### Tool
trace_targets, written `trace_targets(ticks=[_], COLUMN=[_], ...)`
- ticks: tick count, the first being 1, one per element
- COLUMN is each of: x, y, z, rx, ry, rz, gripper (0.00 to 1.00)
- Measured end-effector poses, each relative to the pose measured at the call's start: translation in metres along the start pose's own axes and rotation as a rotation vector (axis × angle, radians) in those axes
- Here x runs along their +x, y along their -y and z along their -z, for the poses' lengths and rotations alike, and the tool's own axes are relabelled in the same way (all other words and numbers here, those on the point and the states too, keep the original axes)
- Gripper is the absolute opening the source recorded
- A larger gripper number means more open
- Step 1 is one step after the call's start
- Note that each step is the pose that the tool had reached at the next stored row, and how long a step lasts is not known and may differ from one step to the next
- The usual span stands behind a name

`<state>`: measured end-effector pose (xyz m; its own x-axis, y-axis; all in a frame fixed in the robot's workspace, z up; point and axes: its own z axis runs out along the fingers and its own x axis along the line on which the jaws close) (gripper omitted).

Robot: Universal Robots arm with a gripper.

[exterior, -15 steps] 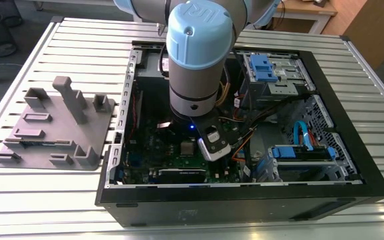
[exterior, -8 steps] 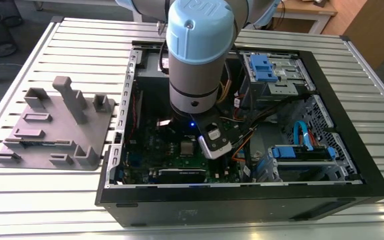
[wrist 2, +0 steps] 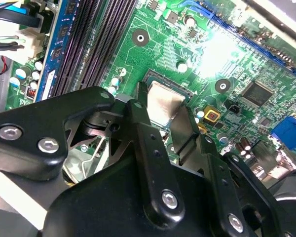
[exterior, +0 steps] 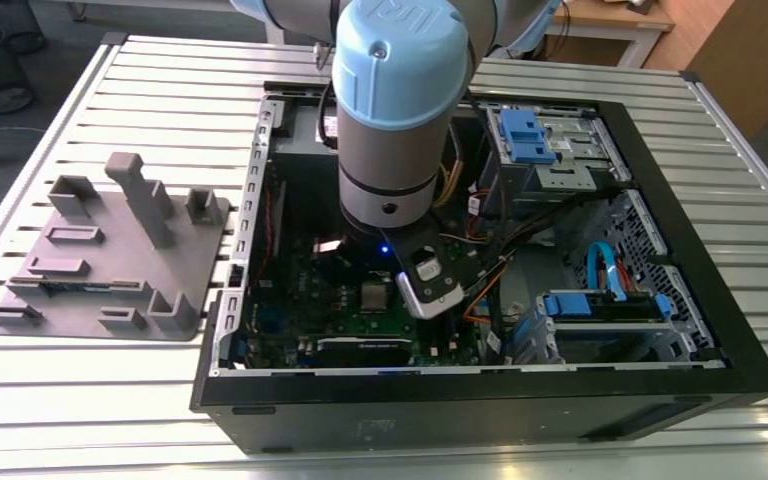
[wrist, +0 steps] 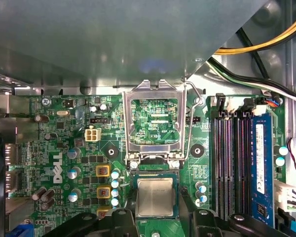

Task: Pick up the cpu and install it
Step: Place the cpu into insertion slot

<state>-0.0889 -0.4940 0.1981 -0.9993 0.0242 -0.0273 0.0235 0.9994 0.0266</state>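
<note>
While the cpu [wrist: 155, 197] lies flat, silver top upward, inside the dark socket [wrist: 155, 176] near the middle of the motherboard [wrist: 54, 143], the gripper [wrist 2: 160, 104] hangs directly over it. Its fingers [wrist 2: 138, 118] stand apart, one just off each of two opposite edges of the chip, and appear to hold nothing. Whether a pad brushes the chip's side cannot be told. Judged from how level the chip sits within the frame, the placing looks done.

Just beside the socket, the metal load plate [wrist: 154, 118] is hinged up and open, with its wire lever [wrist: 190, 123] raised alongside, so the chip is not clamped. Farther out, the memory slots [wrist: 227, 158] run along one edge of the board. In the exterior view the computer case [exterior: 491, 395] stands on the slatted table [exterior: 91, 420], with the grey tray [exterior: 104, 260] beside it toward the exterior view's left.

The risk lies in the tight gap. Any sideways drift of the arm could let a finger nudge the unclamped chip, tilt it out of its seat and bend the socket's contacts. The upright plate and lever are also close enough to snag.
</note>
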Motion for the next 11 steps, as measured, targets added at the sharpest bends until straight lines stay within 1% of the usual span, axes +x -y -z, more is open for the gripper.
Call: trace_targets(ticks=[4,6,8,9,11], x=[0.0,0.0,0.0,0.0,0.0], y=[0.0,0.0,0.0,0.0,0.0], z=[0.0,-0.0001,-0.0001,-0.0001,-0.0001], rx=[0.0,0.0,0.0,0.0,0.0], ry=[0.0,0.0,0.0,0.0,0.0], rz=[0.0,0.0,0.0,0.0,0.0], gripper=[0.46,0.44,0.33,0.33,0.21])
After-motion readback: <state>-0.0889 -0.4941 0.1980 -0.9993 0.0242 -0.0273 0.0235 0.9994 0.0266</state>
